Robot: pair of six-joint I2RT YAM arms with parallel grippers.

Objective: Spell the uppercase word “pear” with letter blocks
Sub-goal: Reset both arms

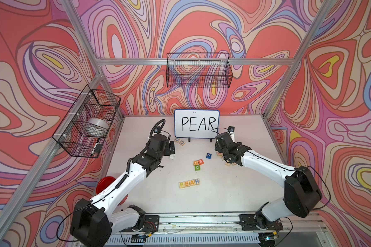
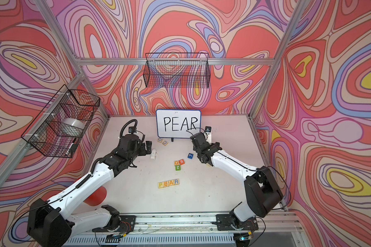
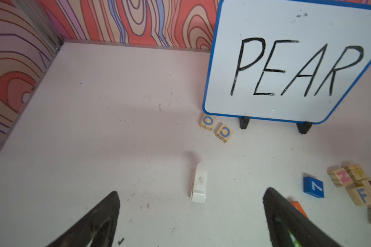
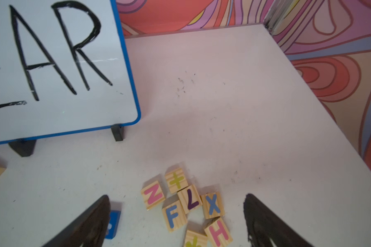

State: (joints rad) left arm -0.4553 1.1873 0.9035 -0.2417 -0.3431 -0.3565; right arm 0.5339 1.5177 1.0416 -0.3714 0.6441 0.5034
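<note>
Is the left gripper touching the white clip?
Apart. The left wrist view shows bare table between the open left gripper fingers and the white clip.

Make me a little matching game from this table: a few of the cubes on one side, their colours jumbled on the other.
Things:
1. P block
2. A block
3. R block
4. 2 cube

Colours:
a. blue letter on pale wood
b. solid green
c. yellow letter on pale wood
d. orange-red letter on pale wood

Pairs: 1-c, 2-d, 3-a, 4-b
</note>
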